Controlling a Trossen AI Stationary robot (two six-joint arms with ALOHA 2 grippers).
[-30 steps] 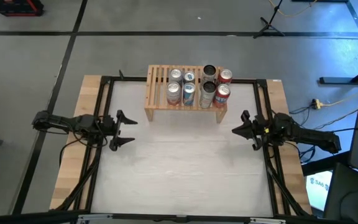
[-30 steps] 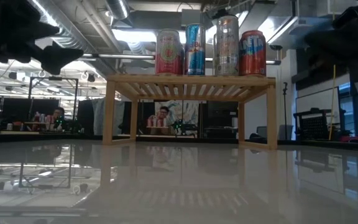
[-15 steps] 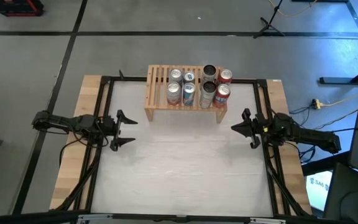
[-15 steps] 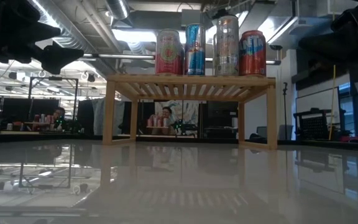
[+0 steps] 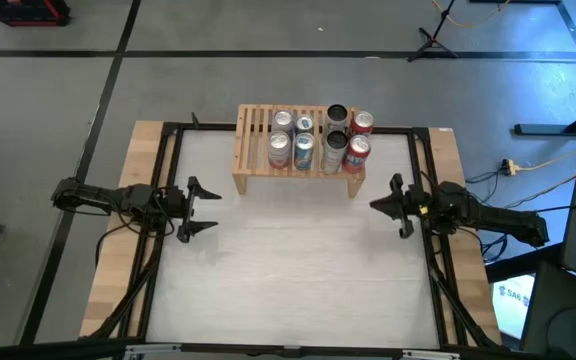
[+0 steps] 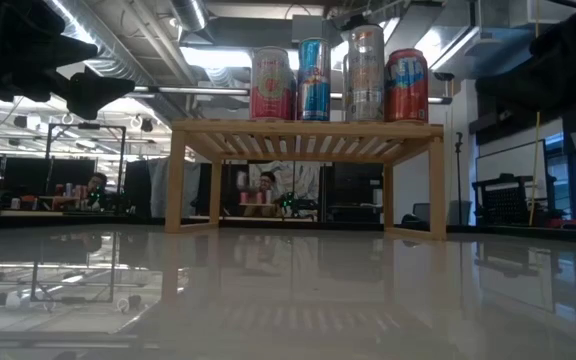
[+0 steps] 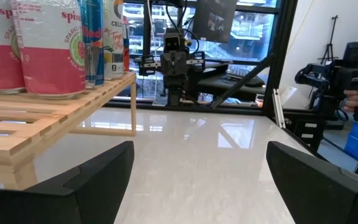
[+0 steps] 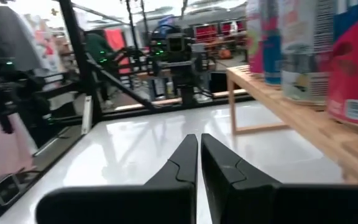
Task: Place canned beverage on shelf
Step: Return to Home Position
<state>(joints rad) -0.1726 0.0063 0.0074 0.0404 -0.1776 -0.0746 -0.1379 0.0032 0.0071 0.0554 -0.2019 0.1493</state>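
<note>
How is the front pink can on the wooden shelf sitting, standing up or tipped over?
Standing up. The front pink-and-white metal can rests on its base on the light-wood slatted shelf.

My table stands on a grey concrete floor marked with black tape lines. A red case lies at the far left of the floor; a yellow cable lies to my right. Overhead run exposed pipes and strip lights. Beyond the table, one person sits at a desk, and a second person sits farther along.
</note>
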